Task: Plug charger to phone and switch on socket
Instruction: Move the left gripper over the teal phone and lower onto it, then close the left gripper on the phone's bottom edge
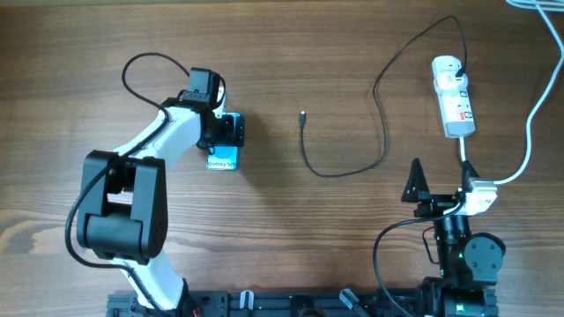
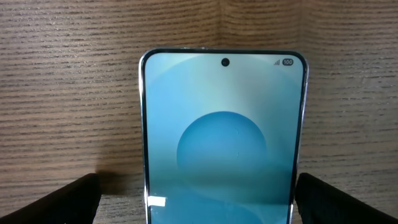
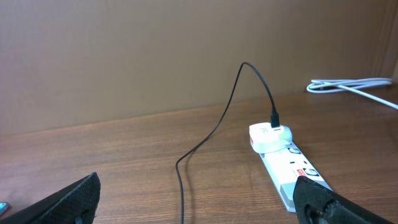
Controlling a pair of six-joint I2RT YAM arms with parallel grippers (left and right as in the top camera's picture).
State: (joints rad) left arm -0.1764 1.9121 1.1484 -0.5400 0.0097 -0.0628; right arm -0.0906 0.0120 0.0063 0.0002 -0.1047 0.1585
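Observation:
The phone [image 1: 224, 160] lies on the wooden table, its teal screen with an oval filling the left wrist view [image 2: 224, 143]. My left gripper [image 1: 231, 130] is open and straddles the phone, one finger on each side with a gap [image 2: 199, 208]. The black charger [image 1: 385, 132] runs from a white adapter on the socket [image 1: 454, 106] in a loop to its free plug tip [image 1: 302, 114], lying mid-table. My right gripper [image 1: 439, 180] is open and empty near the front right, facing the socket [image 3: 292, 171] and the charger cable [image 3: 214, 134].
A thick white cable [image 1: 538, 106] runs along the right side of the table and shows at the far right in the right wrist view [image 3: 348, 84]. The socket's white cord leads down toward my right arm.

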